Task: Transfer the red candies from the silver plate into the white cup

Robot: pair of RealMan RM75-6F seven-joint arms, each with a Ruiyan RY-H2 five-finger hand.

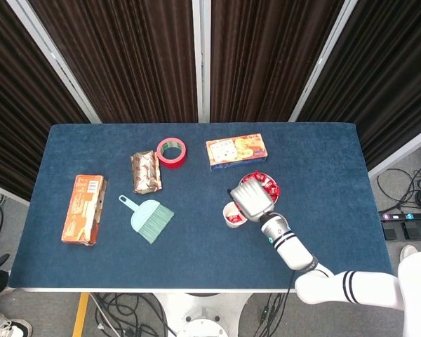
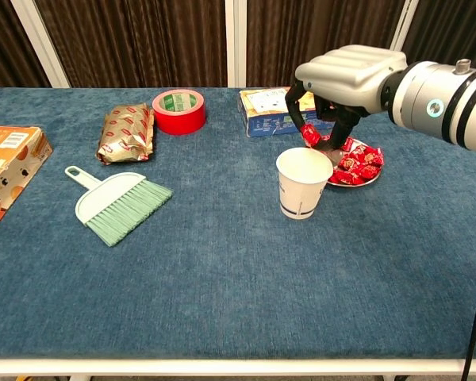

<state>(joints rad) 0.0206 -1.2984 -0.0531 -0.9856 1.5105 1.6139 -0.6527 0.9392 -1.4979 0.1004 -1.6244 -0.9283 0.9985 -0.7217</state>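
Observation:
My right hand hovers just above the white cup, pinching a red candy in its fingertips over the cup's rim. In the head view the right hand covers part of the cup, which holds red candy inside. The silver plate with several red candies lies just right of the cup; from the head view the plate peeks out beyond the hand. My left hand is just visible at the left edge of the head view.
A snack box lies behind the cup and plate. Red tape roll, a foil packet, a green dustpan brush and an orange box sit to the left.

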